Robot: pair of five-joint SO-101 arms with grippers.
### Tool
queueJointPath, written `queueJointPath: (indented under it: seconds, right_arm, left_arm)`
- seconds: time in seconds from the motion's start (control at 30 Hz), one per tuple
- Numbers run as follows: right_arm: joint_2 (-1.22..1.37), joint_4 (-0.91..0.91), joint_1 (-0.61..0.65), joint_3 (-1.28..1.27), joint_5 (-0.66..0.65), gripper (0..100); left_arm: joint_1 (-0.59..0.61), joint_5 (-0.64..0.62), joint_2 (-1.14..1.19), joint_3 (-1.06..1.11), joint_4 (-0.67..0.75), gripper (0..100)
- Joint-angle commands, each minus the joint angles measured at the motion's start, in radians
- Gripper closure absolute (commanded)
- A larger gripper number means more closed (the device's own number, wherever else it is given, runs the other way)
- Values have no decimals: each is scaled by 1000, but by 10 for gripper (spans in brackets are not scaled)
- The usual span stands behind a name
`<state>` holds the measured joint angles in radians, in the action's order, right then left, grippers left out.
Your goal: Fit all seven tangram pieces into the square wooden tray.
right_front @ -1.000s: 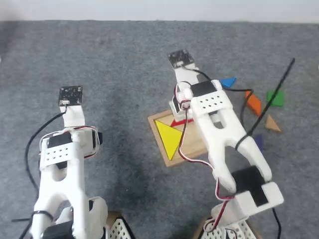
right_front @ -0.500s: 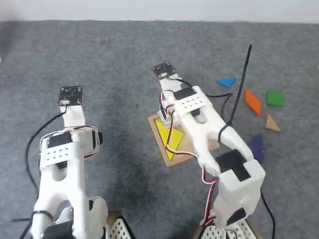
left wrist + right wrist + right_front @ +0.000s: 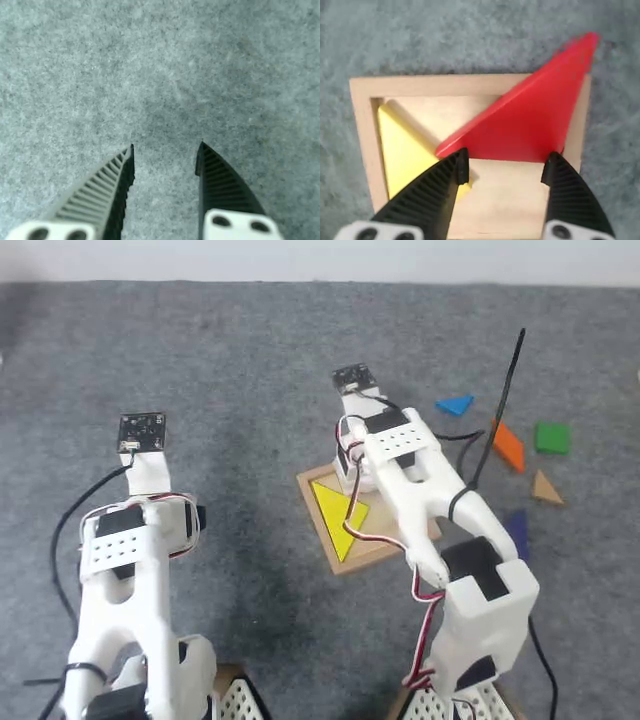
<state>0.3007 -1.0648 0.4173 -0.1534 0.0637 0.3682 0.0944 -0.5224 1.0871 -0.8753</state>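
Note:
The square wooden tray [image 3: 445, 82] lies on the grey carpet, with a yellow triangle [image 3: 402, 150] flat in one side of it. My right gripper [image 3: 506, 167] is open at a large red triangle [image 3: 525, 120], tilted over the tray's other half, one tip past the rim. From above, the right arm [image 3: 400, 455] covers the far part of the tray [image 3: 345, 562], and the yellow triangle [image 3: 335, 510] shows beside it. My left gripper [image 3: 165, 155] stands open over bare carpet, away from the tray.
Right of the tray lie loose pieces: a blue triangle [image 3: 455, 405], an orange parallelogram [image 3: 507, 445], a green square [image 3: 551, 437], a tan triangle [image 3: 545, 487] and a purple piece [image 3: 517, 530] beside the right arm. The left arm [image 3: 130, 540] stands at the near left.
The right arm swung left over the tray, then came back a little to the right. Its cable now covers less of the loose pieces. The left arm has not moved.

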Motion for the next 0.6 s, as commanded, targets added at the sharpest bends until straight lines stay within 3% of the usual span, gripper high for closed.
queueJointPath:
  seconds: [0.0,0.27,0.57]
  right_arm:
    - [-73,51,-62,40,32,753]
    - [-61,114,-160,38,74,753]
    - [56,70,-65,40,89,753]
  left_arm:
    - [-8,6,-26,-4,17,797]
    - [-8,6,-26,-4,17,797]
    - [-8,6,-26,-4,17,797]
